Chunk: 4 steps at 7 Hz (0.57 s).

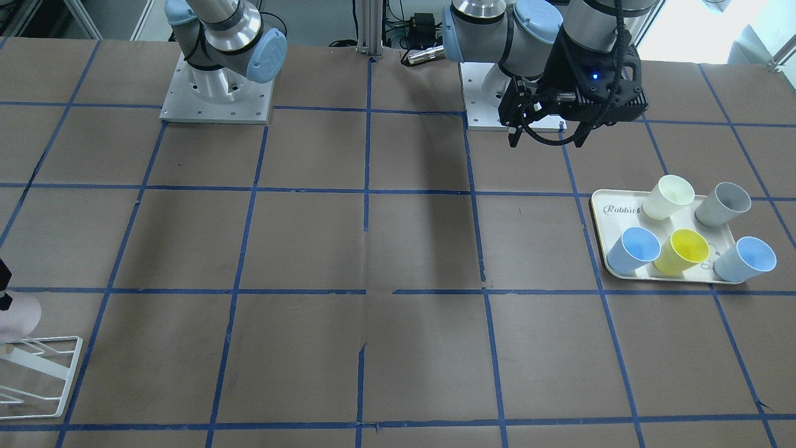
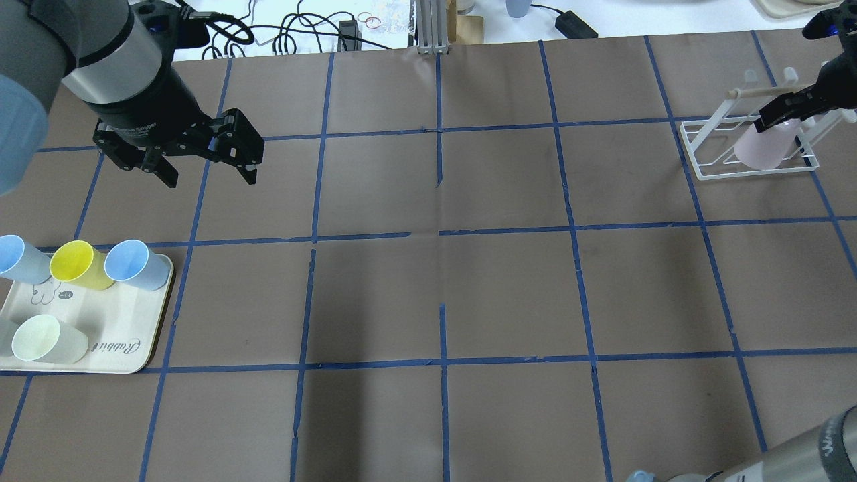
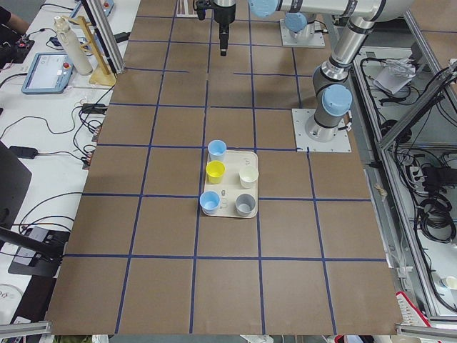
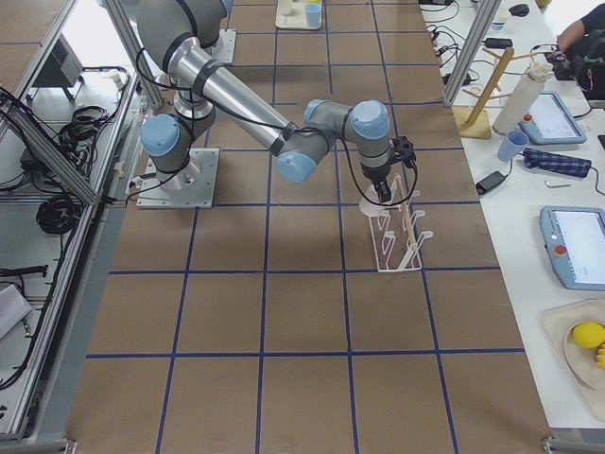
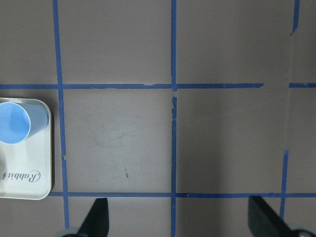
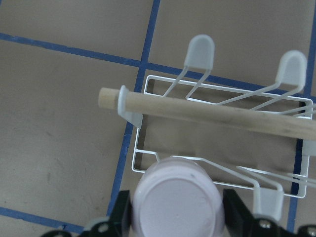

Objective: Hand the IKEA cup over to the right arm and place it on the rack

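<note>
Your right claw [image 2: 780,115] clamped on the pink cup [image 2: 762,148], base up over the white rack [image 2: 699,164], your left claw [image 2: 209,175] spread wide above the tabletop [image 2: 469,281].

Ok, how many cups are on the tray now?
5: cream and grey nearer the robot; blue, yellow, pale blue in the far row. None seems hidden.
</note>
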Available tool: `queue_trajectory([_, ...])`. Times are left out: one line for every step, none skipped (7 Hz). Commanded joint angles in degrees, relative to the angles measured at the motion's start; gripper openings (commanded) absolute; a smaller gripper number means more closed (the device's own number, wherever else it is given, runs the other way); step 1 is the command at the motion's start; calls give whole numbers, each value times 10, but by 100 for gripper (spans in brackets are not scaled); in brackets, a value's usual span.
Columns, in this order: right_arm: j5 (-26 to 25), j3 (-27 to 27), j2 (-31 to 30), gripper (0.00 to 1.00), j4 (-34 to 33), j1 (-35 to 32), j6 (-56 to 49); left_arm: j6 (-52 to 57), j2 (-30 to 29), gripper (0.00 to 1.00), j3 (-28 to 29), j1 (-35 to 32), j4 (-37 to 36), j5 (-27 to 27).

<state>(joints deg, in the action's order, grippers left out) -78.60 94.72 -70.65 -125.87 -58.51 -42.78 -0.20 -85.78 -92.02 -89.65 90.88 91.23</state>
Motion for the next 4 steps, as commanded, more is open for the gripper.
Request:
queue_trajectory([0, 0, 16, 12, -16, 1, 2, 0, 1, 100, 1, 0, 0, 0])
queue_trajectory([0, 1, 17, 12, -16, 1, 2, 0, 0, 100, 1, 0, 0, 0])
queue_trajectory([0, 1, 17, 12, -16, 1, 2, 0, 1, 100, 1, 0, 0, 0])
queue_trajectory([0, 0, 17, 24, -16, 0, 2, 0, 1, 100, 1, 1, 0, 0])
